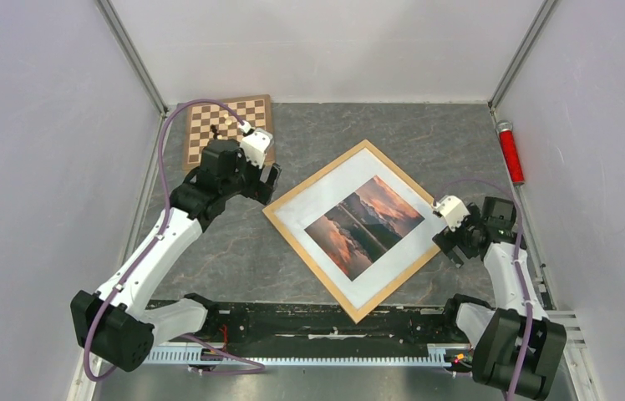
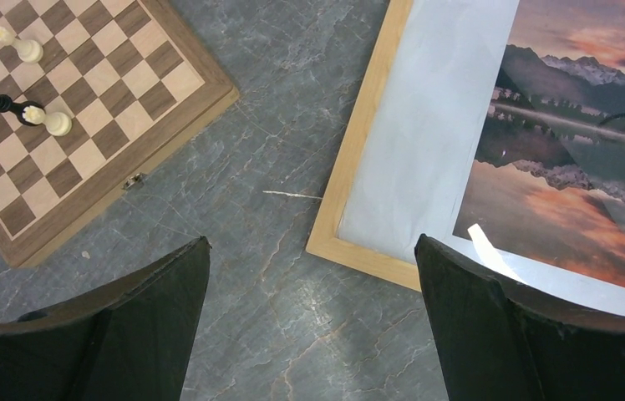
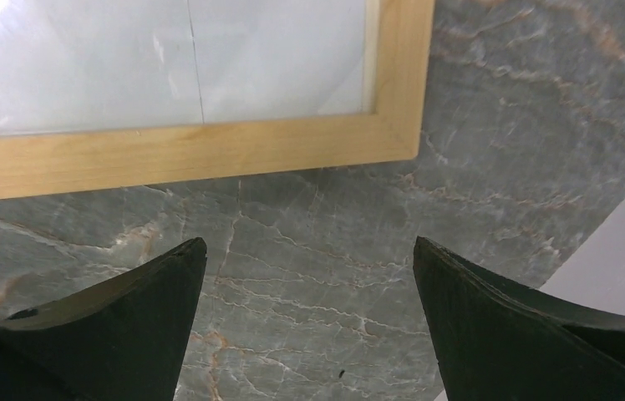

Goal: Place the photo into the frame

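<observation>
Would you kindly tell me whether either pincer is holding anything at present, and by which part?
Nothing is held. The left pincer and the right pincer both stand open above the table, near the frame, where the photo lies.

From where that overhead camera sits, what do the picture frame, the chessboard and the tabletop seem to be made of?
The frame: light, unpainted wood, matte, faint grain visible. The chessboard: wood too, pale and dark brown squares with a darker border, slight sheen. The tabletop: grey with pale veins like marble, though possibly a printed laminate or mat.
</observation>
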